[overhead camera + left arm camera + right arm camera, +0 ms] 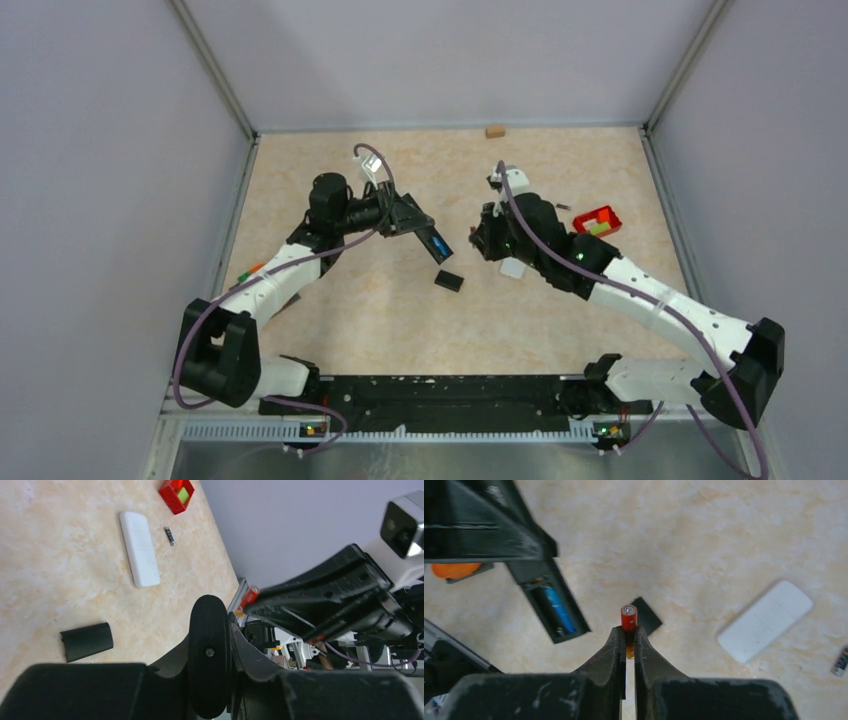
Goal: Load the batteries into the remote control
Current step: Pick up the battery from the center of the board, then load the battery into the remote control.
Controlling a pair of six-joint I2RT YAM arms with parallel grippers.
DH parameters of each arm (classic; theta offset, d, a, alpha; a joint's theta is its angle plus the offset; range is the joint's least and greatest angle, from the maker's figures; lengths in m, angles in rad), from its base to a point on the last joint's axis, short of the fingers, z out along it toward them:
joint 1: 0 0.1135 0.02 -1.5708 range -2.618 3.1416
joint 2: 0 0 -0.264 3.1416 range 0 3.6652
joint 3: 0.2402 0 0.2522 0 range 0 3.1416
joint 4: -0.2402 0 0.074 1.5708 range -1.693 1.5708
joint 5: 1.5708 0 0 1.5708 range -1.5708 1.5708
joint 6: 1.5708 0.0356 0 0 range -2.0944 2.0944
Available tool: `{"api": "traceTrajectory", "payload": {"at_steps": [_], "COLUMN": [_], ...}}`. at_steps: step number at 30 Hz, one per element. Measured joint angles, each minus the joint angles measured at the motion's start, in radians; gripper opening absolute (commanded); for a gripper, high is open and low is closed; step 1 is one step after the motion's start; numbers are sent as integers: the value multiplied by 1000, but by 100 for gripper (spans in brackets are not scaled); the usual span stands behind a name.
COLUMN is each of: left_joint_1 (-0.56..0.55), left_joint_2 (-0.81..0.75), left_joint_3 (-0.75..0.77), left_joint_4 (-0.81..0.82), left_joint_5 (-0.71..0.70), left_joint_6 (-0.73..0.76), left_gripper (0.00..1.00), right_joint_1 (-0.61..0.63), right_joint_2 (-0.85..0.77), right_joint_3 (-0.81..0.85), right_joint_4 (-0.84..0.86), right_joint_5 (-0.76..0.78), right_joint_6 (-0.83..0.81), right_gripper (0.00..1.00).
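Observation:
My left gripper (410, 222) is shut on a black remote control (436, 243) and holds it tilted above the table. Its battery bay is open, with a blue battery (559, 610) lying in one slot. In the left wrist view the remote (210, 655) shows end-on between the jaws. My right gripper (626, 635) is shut on a red battery (628, 617), held upright just right of the remote; the battery tip also shows in the left wrist view (248, 598). A dark battery (170, 536) lies on the table near the red tray.
The black battery cover (449, 281) lies on the table below the remote. A white remote (766, 621) lies under my right arm. A red tray (598, 221) with yellow-green blocks stands at the right. A tan block (494, 131) sits at the back wall.

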Motion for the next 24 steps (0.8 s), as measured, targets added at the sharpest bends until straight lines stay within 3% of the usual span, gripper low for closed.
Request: {"api": "traceTrajectory", "payload": {"at_steps": [11, 24], "left_joint_1": [-6, -6], "left_joint_2": [-4, -19], "left_joint_3": [-23, -54], "left_joint_4": [146, 276], "left_joint_5": [104, 178], "left_joint_6": [-50, -164], "left_gripper": [0, 0], "right_joint_1": [306, 328], "right_joint_2": [17, 35], "right_joint_3": [47, 47], "right_joint_4": [152, 196], "right_joint_5": [114, 179], "right_joint_6": [-47, -156], "right_gripper": [0, 0]}}
